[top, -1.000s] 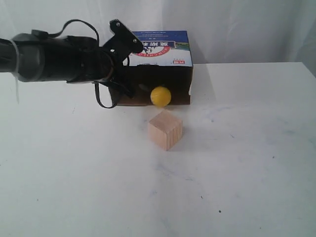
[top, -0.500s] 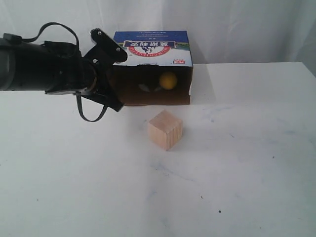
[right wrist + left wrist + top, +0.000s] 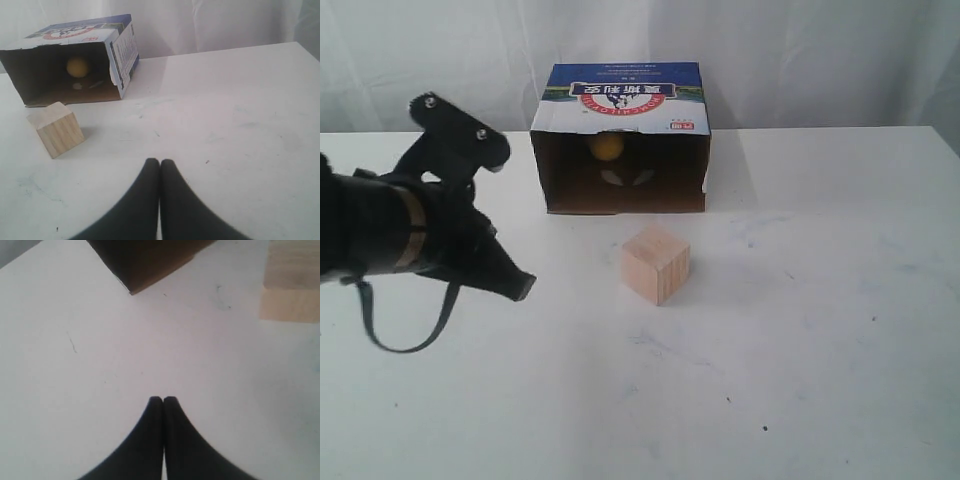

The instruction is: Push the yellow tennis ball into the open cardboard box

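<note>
The yellow tennis ball (image 3: 608,147) lies deep inside the open cardboard box (image 3: 620,95), against its dark back wall. The right wrist view also shows the ball (image 3: 77,66) within the box (image 3: 122,50). My left gripper (image 3: 523,287) is shut with nothing in it, to the front left of the box and well apart from it. In its own view the left gripper (image 3: 163,400) hovers over bare table, with a corner of the box (image 3: 160,272) ahead. My right gripper (image 3: 160,162) is shut and empty, far from the box; the exterior view does not show it.
A pale wooden cube (image 3: 655,262) stands on the white table (image 3: 800,330) just in front of the box mouth; it also shows in the wrist views (image 3: 56,129) (image 3: 292,290). A white curtain hangs behind the table.
The ball has rolled from the box mouth to the back of the box. My left arm has drawn back from the box toward the front left.
</note>
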Motion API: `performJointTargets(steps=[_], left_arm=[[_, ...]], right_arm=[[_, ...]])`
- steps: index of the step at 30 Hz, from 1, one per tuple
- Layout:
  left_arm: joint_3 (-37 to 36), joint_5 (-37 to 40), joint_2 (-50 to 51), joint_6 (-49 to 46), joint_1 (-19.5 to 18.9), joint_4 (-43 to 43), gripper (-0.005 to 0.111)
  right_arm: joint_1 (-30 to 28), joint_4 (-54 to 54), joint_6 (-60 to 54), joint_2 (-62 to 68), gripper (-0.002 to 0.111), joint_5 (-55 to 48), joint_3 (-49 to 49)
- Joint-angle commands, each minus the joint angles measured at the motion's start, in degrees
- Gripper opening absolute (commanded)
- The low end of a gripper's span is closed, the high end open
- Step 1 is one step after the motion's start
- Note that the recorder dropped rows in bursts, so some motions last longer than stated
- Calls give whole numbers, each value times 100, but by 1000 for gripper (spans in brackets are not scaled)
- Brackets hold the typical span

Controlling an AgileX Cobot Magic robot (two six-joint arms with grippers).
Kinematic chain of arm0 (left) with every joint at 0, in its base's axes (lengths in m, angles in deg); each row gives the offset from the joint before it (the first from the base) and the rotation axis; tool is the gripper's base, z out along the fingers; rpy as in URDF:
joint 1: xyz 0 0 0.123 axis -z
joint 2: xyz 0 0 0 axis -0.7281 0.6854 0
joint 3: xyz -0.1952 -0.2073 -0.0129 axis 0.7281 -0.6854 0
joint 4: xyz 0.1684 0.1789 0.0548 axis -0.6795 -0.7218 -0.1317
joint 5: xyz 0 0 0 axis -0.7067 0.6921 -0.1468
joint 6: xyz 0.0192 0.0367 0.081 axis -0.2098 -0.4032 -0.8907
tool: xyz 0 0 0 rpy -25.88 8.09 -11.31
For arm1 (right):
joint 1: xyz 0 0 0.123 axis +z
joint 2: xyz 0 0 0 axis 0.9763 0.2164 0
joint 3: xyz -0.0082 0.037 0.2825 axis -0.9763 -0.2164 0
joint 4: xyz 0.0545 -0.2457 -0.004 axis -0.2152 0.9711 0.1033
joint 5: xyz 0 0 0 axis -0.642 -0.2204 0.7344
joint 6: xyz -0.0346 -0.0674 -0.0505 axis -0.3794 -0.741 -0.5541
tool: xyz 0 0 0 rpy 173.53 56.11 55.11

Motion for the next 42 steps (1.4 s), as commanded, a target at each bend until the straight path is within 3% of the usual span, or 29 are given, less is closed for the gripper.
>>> performJointTargets(steps=[1,12,18,25,42], left_arm=[[-570,-254,-827,-626,80,858,0],[-1753,-1690,-2433,-3940,80,4106,0],[-2236,-1868,-3087,-3947,80,4184,0],[-2909,-2634,-3610,-3947,80,4501,0],[-4004,-2697,-4582,-3947,121,4862,0]], right_arm=[[-50,13,20,14,0,59,-13],[-50,13,20,14,0,59,-13],[-50,13,20,14,0,59,-13],[-50,13,20,14,0,59,-13],[-50,13,20,14,0,59,-13]])
